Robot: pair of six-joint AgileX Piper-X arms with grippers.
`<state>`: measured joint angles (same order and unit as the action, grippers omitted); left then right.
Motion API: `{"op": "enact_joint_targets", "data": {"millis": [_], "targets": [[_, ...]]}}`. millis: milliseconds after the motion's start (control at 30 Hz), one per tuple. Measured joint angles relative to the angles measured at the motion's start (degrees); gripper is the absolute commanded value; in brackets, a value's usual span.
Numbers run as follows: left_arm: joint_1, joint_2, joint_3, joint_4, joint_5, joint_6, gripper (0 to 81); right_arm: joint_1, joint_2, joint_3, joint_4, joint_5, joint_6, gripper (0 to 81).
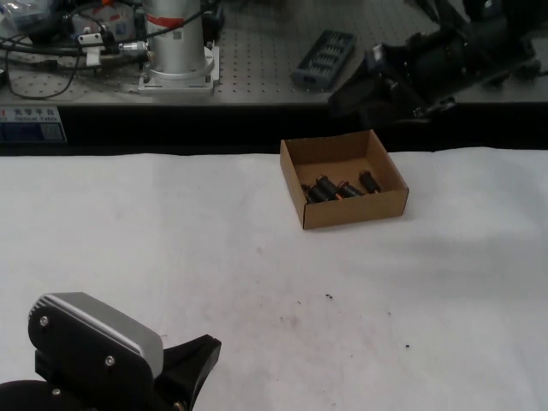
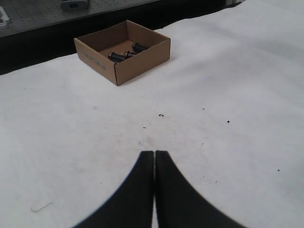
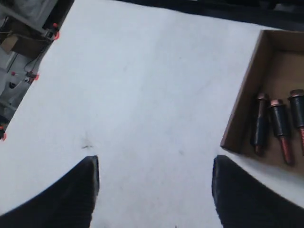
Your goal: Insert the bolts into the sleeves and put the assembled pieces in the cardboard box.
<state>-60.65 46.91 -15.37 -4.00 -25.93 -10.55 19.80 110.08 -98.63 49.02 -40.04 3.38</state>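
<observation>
- I see the left gripper (image 2: 154,159) high over the white cloth (image 2: 223,85), jaws pressed together, empty.
- Right gripper (image 3: 154,190) hangs above the cloth beside the brown cardboard box (image 3: 241,102), jaws wide, empty.

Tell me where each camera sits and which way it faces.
High view: behind the arms, looking forward and down over the cloth; an arm shows at the near edge.
Left wrist view: well above the cloth, facing the cardboard box; its shut left gripper shows.
Right wrist view: above the cloth, looking down beside the box; open right gripper shows.
All share the box.
</observation>
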Motion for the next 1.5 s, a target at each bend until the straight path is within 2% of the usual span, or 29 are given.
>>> {"op": "enact_joint_targets", "data": {"millis": [100,233,400,533,767,1267,1333,1500], "targets": [[0.0,0.0,0.1,0.0,0.0,0.0,0.6,0.0,-1.4,0.0,3.1,-1.0,-2.2,50.1],[0.0,0.0,0.1,0.0,0.0,0.0,0.6,0.0,-6.3,0.0,17.4,-1.5,-11.7,50.1],[0.0,0.0,0.2,0.0,0.0,0.0,0.6,0.0,-9.8,0.5,22.4,-1.7,-15.1,50.1],[0.0,0.0,0.2,0.0,0.0,0.0,0.6,0.0,-16.5,5.4,23.4,-2.3,-16.5,50.1],[0.0,0.0,0.2,-0.3,0.0,0.1,0.6,-0.1,-30.7,19.5,13.8,-4.1,-14.0,50.3],[0.0,-0.2,0.2,-4.0,-0.1,0.1,0.6,-0.1,-64.9,50.9,-12.6,-3.6,-0.2,50.3],[0.0,-0.7,0.3,-4.7,-0.9,0.3,0.6,-0.1,-67.3,55.2,-17.9,-2.2,2.8,50.3],[0.0,-7.6,0.3,-5.9,-9.6,5.0,0.6,-0.1,-80.7,65.3,-27.9,2.8,7.4,50.3]]}}
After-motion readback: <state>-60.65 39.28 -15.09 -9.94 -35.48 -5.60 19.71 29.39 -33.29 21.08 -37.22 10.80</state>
